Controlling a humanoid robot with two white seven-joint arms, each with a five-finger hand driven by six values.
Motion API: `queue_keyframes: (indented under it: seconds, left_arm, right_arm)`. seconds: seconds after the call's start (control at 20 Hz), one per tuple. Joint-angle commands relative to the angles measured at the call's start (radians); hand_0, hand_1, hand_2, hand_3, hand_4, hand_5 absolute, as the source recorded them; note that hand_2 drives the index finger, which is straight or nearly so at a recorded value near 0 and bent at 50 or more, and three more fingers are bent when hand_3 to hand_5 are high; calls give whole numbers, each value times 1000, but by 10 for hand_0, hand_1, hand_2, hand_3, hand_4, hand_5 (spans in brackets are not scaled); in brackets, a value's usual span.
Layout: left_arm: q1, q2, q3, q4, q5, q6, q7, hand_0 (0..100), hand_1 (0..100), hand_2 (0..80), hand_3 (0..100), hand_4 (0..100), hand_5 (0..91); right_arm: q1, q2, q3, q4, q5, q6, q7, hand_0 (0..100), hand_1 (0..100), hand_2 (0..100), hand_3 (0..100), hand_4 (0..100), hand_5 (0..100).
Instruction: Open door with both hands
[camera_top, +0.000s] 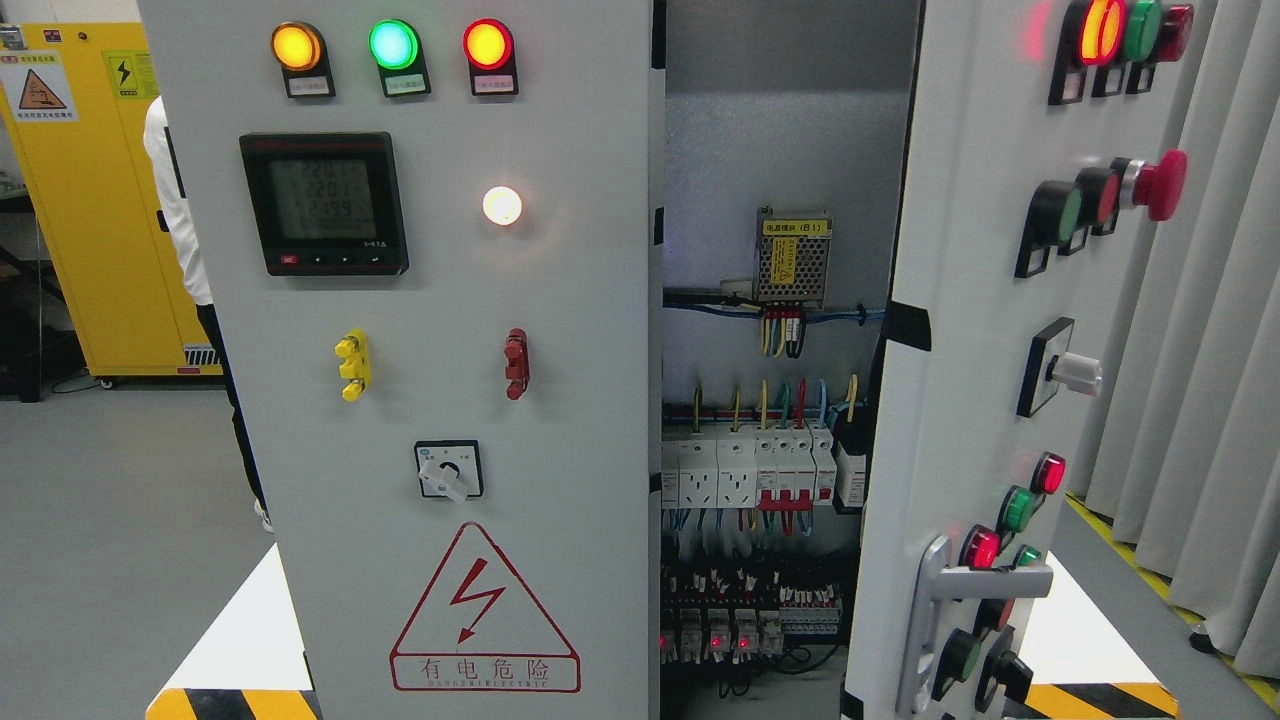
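A grey electrical cabinet fills the head view. Its left door (440, 400) is closed and faces me, with three lit lamps, a digital meter (323, 203) and a rotary switch (448, 472). The right door (1000, 380) stands swung outward, showing buttons and a silver handle (940, 600) near its lower edge. Between the doors the cabinet interior (770, 420) is exposed, with breakers, coloured wires and a power supply. Neither of my hands nor arms shows in the frame.
A person in a white top (175, 200) stands behind the cabinet's left side, by a yellow cabinet (90, 200). Grey curtains (1210, 350) hang at the right. Yellow-black floor tape (1100, 697) marks the floor near the cabinet base.
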Motion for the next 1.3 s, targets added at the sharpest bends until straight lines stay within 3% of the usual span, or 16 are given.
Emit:
queue_keyframes:
  seconds: [0.0,0.15,0.3,0.45,0.7,0.85,0.95,1.0,1.25]
  left_arm:
    - [36,103,31,-360,1,1,-178,120,556,0,0,0,0]
    - [39,129,22,-493,-1,1,-258,120,556,0,0,0,0]
    - [41,172,12,-660,-1,2,-268,120,556,0,0,0,0]
    - [33,243,-76,-805,4,2,-269,120,556,0,0,0,0]
    - [28,327,-251,-981,105,2,-269,120,556,0,0,0,0]
    - [19,329,-259,-1069,116,5,-274,120,556,0,0,0,0]
    - [16,320,-259,-1139,127,5,-322,120,556,0,0,0,0]
    - [16,320,-261,-1183,150,8,-352,120,556,0,0,0,0]
    - [-40,318,-259,-1303,246,74,-355,120,556,0,0,0,0]
  right_arm:
    - [0,-6,-90,0,51,-2,-1,0,500,40,0,0,0]
    - [0,-6,-90,0,51,-4,-1,0,500,40,0,0,0]
    - [0,-6,-90,0,51,-2,-1,0,500,40,0,0,0]
    - [0,-5,-96,0,51,-4,-1,0,500,40,0,0,0]
    - [2,-5,-97,0,51,-4,1,0,500,40,0,0,0]
    - [2,-2,-97,0,51,-4,-1,0,500,40,0,0,0]
    - [2,0,-97,0,52,-4,-1,0,500,40,0,0,0]
    - [2,0,-97,0,52,-6,-1,0,500,40,0,0,0]
    - [4,2,-97,0,52,-6,-1,0,500,40,0,0,0]
